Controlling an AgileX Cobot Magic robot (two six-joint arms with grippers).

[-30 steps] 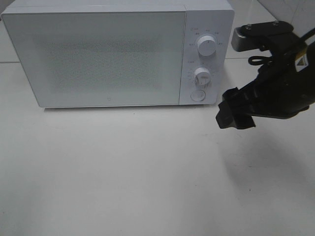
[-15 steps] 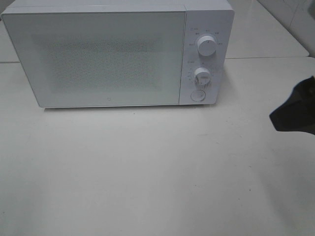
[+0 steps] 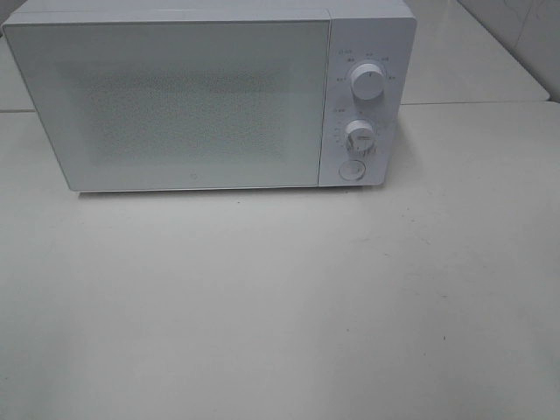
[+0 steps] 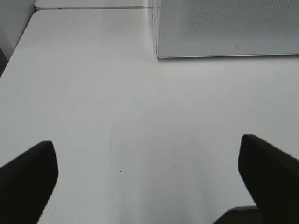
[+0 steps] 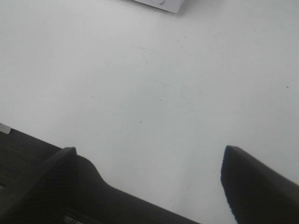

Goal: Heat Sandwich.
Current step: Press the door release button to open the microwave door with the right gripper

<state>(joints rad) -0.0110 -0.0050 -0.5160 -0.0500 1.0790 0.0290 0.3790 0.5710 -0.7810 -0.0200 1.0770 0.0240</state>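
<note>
Gone from the high view is the right gripper (image 5: 149, 149), which a second ago hung dark beside the microwave's controls; no arm shows there now. Nearest to me, its wrist camera shows two black jaws spread apart with nothing between them, hovering over bare white table (image 3: 262, 306). The left gripper (image 4: 145, 142) is the same: jaws at full spread, empty, low over the table, facing the microwave (image 3: 210, 96) from well back.

Farther off, the microwave stands toward the back of the table with its door (image 3: 175, 105) closed. Right of the door sit an upper knob (image 3: 367, 81), a lower knob (image 3: 360, 136) and, below them, a round button (image 3: 351, 170). The sandwich is in no view. The door's dotted panel hides the inside, so I cannot tell whether it is in there.

That is my main worry. Acting on a guess, I could run the microwave empty or leave the food heating too long. When I bring an arm back, a wide-open jaw could catch a knob and shift its setting, or nudge the microwave along the smooth table. Pressing the button may swing the door out into a waiting gripper.
</note>
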